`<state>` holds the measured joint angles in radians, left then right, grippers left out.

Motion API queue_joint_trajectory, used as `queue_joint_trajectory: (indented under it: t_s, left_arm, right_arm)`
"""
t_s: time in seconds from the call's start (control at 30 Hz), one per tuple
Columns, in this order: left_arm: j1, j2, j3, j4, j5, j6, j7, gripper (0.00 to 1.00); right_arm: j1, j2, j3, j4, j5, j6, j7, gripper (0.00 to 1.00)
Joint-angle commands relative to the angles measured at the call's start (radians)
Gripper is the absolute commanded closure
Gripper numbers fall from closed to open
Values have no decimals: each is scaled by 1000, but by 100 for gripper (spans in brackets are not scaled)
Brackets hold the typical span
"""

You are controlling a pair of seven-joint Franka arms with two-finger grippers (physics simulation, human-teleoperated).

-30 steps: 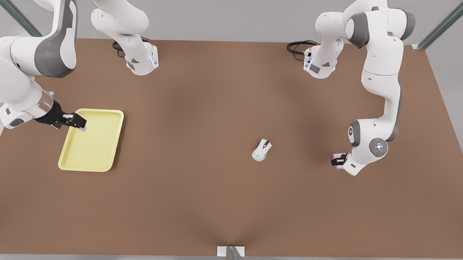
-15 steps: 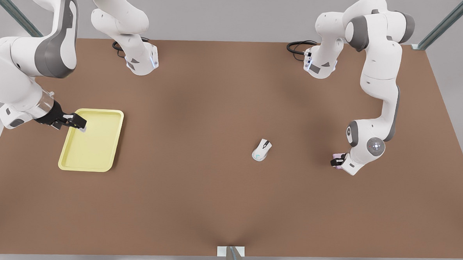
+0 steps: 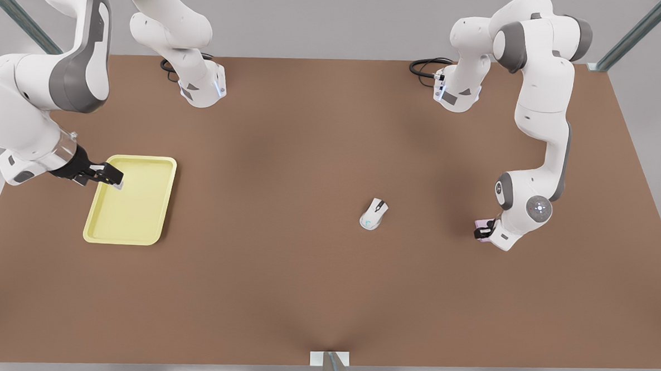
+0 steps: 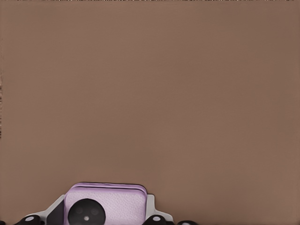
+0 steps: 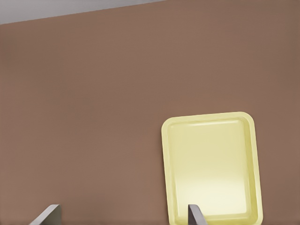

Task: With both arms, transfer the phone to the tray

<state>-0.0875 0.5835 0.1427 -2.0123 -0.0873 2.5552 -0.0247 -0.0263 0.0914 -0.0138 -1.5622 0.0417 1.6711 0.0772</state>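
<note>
Front view: left gripper point(image 3: 482, 231) at the view's right, fingers closed about the phone point(image 4: 107, 205) | barely moved over the last second, grasp settling, lift pending | right gripper point(image 3: 110, 177) spread wide, empty, waits above the tray point(image 3: 133, 221) rim

You have a pale lilac phone point(image 4: 107, 202) with a black round circle on its face, a pale yellow tray point(image 3: 131, 210), a white mouse point(image 3: 374, 213) with dark markings, and a plain brown table point(image 3: 304, 284) under white-and-grey arms.
</note>
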Motion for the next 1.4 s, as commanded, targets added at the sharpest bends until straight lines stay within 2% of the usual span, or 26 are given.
queue_joint_trajectory:
  t_s: [0.0, 0.23, 0.47, 0.7, 0.87, 0.97, 1.2, 1.37]
  left_arm:
    - [0, -1, 0, 1, -8, -3, 6, 23]
    - [0, -14, 2, 46, -8, -47, 8, 22]
    - [-23, -11, -49, 208, -6, -208, -67, 22]
    - [-320, 25, -48, 406, -5, -322, -509, 22]
    - [-526, 108, -51, 607, -6, -411, -696, 22]
    - [-589, 174, -107, 739, -6, -418, -696, 22]
    - [-793, 444, -100, 1027, 4, -334, -699, 22]
    - [-824, 552, -98, 1063, 63, -217, -667, 18]
  right_arm:
    - [0, -1, -2, 1, 1, -1, 0, 0]
    - [0, 7, 0, 11, 3, 1, 0, 0]
    - [-1, 10, -5, 14, 3, -7, -2, 0]
    - [-9, 11, -8, 14, 3, -7, -2, 0]
    - [-11, 13, -8, 14, 3, -4, -2, 0]
    - [-11, 13, -9, 14, 3, -4, -2, 0]
    - [-26, 11, -9, 14, 4, -8, -25, 0]
    - [-26, 13, -9, 14, 4, -4, -25, 0]
